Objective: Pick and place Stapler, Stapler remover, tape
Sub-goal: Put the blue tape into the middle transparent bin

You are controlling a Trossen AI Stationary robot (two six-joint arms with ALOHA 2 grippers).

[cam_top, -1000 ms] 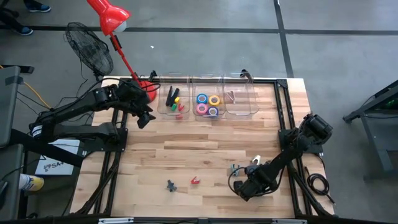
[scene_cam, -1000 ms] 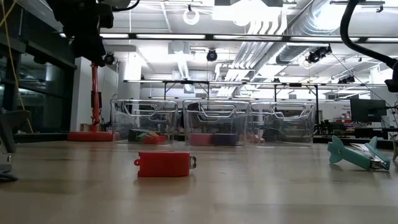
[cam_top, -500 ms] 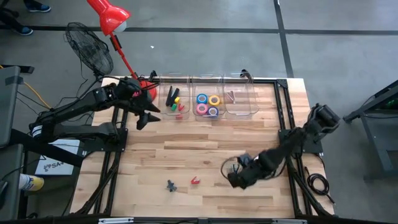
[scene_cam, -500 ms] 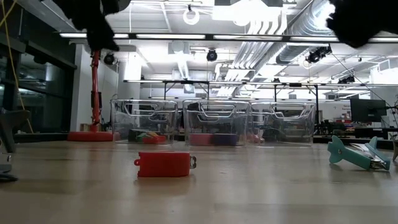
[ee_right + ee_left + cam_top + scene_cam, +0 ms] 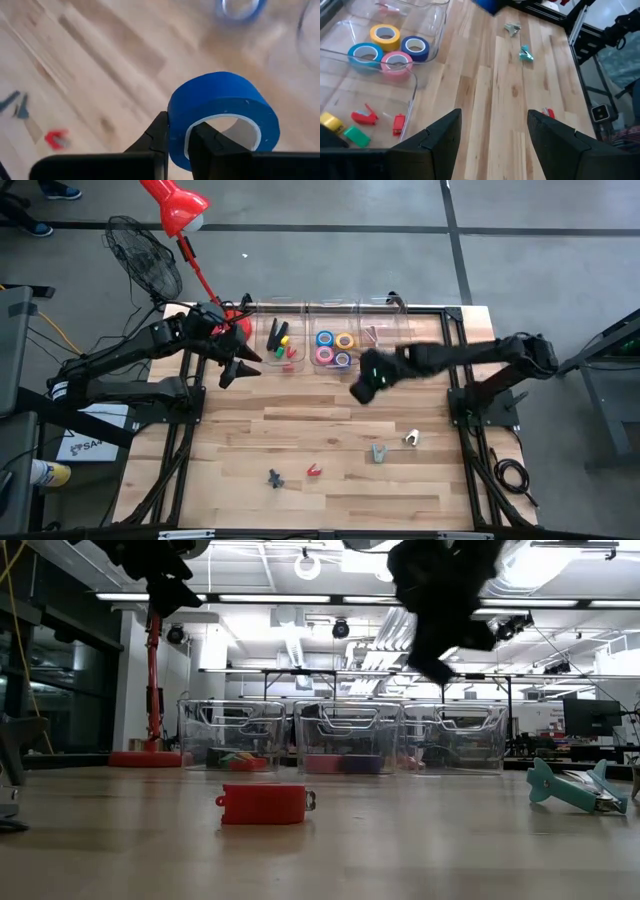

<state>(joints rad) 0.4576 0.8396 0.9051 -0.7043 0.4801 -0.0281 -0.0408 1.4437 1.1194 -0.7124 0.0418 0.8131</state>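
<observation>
A floor label (image 5: 88, 444) perhaps starts "SA"; nothing else is readable.

Blue tape roll (image 5: 222, 117) pinched by its wall in the right pincer (image 5: 179, 142), above the table; four more rolls (image 5: 334, 347) in the bin beyond it.

Pale butcher-block wooden desk (image 5: 300, 425), three clear plastic bins (image 5: 335, 340) in a row along its far edge. Red desk lamp (image 5: 172, 205) and black wire-caged fan (image 5: 143, 255) by the far left corner.
</observation>
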